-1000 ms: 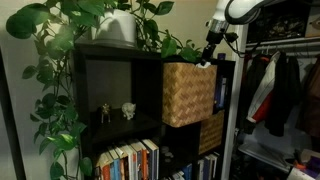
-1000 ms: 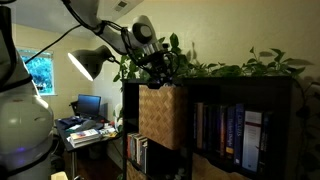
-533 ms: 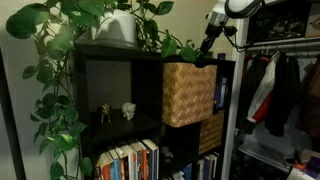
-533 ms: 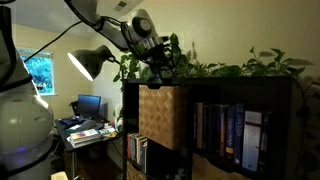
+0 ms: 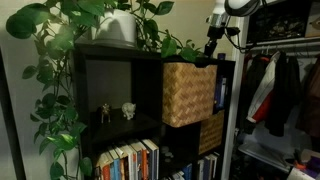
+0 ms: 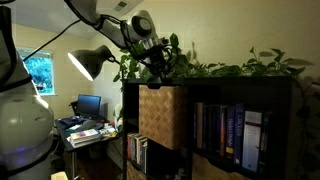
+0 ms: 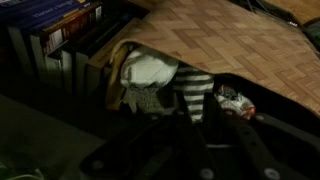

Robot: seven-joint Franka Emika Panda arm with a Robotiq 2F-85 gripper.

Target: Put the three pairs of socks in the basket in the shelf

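Observation:
The tan wicker basket (image 5: 188, 92) stands in an upper compartment of the black shelf (image 5: 110, 52); both also show in an exterior view, basket (image 6: 160, 115) and shelf (image 6: 240, 85). My gripper (image 5: 210, 52) hangs just over the basket's top, also seen in an exterior view (image 6: 158, 70). In the wrist view the basket's wicker wall (image 7: 230, 45) fills the top. Inside lie a white sock pair (image 7: 150, 70) and a red-and-white patterned pair (image 7: 235, 100). My gripper's dark fingers (image 7: 190, 122) stand close together with a grey striped sock pair (image 7: 195, 90) between them.
A leafy plant (image 5: 60, 70) in a white pot (image 5: 120, 28) trails over the shelf top. Books (image 5: 130, 160) fill lower compartments, and a darker basket (image 5: 210, 130) sits below. A clothes rack with garments (image 5: 280, 90) stands beside the shelf. A lamp (image 6: 85, 62) and desk (image 6: 85, 125) are nearby.
My gripper has risen a little above the basket's top edge. The basket and shelf have not moved.

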